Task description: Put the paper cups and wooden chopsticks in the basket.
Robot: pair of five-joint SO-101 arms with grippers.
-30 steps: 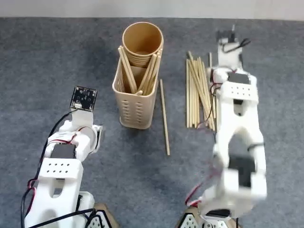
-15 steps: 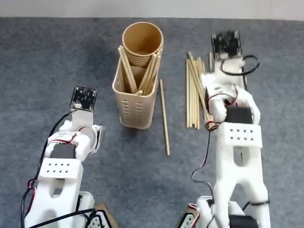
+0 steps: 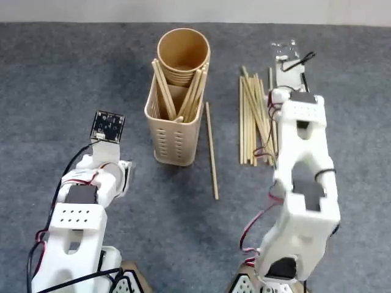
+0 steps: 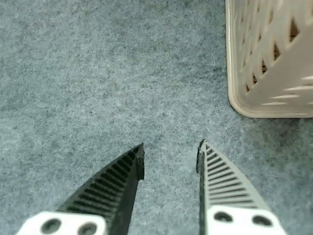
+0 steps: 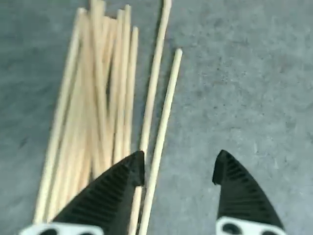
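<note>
1. The right jaws stand open with nothing between them, above the 3 o'clock edge of the chopstick pile. In the right wrist view one outlying stick runs in just beside one jaw, and the other jaw is over bare table.
2. The left jaws are also parted and empty, low over the grey table. The basket is near them but not touching, off to one side of the gap.
3. In the high view the left arm is at 7 o'clock from the basket. The right arm lies along the 3 o'clock side of the pile.
4. There is one basket, standing upright.
5. The paper cups are nested in one stack at the basket's 12 o'clock end. Several rims show, but the exact number cannot be told.
6. At least six wooden chopsticks lean inside the basket.
7. One single chopstick lies on the table at 3 o'clock from the basket, between it and the pile.
8. The pile holds well over ten sticks, too overlapped to count.
</note>
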